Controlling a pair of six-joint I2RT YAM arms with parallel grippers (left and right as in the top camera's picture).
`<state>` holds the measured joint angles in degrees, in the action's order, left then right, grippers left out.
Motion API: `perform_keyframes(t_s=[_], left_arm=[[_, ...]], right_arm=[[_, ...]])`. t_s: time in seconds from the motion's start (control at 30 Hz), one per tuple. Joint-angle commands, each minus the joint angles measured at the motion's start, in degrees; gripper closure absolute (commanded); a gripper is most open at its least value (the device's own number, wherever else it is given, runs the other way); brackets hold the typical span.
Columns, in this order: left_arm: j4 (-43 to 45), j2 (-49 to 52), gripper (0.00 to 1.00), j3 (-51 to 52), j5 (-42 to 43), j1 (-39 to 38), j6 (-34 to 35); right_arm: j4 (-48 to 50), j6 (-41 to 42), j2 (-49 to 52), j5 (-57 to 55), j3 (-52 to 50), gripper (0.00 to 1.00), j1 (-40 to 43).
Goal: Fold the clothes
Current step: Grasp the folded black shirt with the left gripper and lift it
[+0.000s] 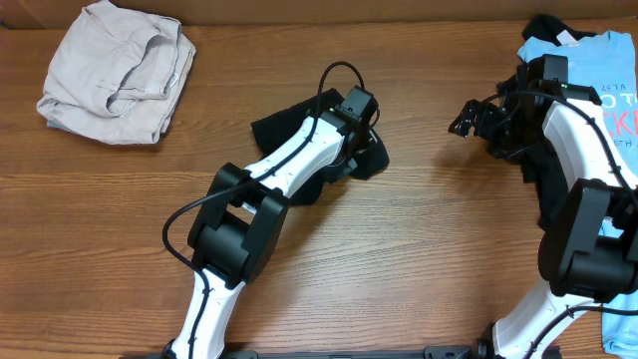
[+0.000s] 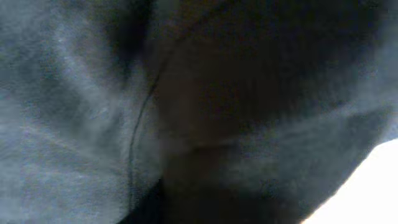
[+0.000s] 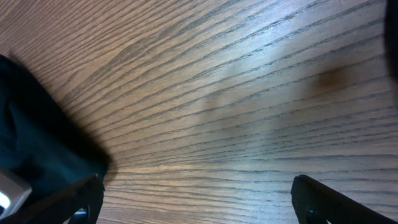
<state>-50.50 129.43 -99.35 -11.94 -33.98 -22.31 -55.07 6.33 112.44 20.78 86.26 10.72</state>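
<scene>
Overhead, the black garment point(image 1: 371, 158) lies bunched at mid-bench point(image 1: 429, 249). The left tool point(image 1: 361, 122) is pressed into it, and I cannot tell whether it is wide or narrow. The right tool point(image 1: 469, 118) stands wide over bare wood nearby. A beige garment point(image 1: 115, 70) sits at the far-left edge and a light blue T-shirt point(image 1: 598, 60) at the right edge.

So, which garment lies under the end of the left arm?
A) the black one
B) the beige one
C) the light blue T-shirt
A: in the overhead view the left arm ends on the black garment, and dark fabric fills the left wrist view. The beige garment lies far from it, near the table's corner.
</scene>
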Motion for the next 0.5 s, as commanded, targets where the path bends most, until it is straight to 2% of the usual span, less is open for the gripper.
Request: perform_keyframes(t_s=[0.0,0.03,0.23,0.47], left_arm=[[0.1,0.7,0.90,1.6,-0.7,0.6,0.6],[0.3,0.7,0.95,1.6,-1.0,0.6,0.8],[-1.8,0.6,0.96,-2.6,-9.7,0.7,10.0],[-16.0,0.5,0.96,-22.2,-10.1,3.7,14.9]], right_arm=[[0.3,-0.4,-2.4,0.3,1.5,0.00,-0.2],[0.3,-0.4,-2.4,0.3,1.5,0.00,-0.2],[0.3,-0.4,-2.4,0.3,1.5,0.00,-0.2],[0.3,-0.4,-2.4,0.3,1.5,0.00,-0.2]])
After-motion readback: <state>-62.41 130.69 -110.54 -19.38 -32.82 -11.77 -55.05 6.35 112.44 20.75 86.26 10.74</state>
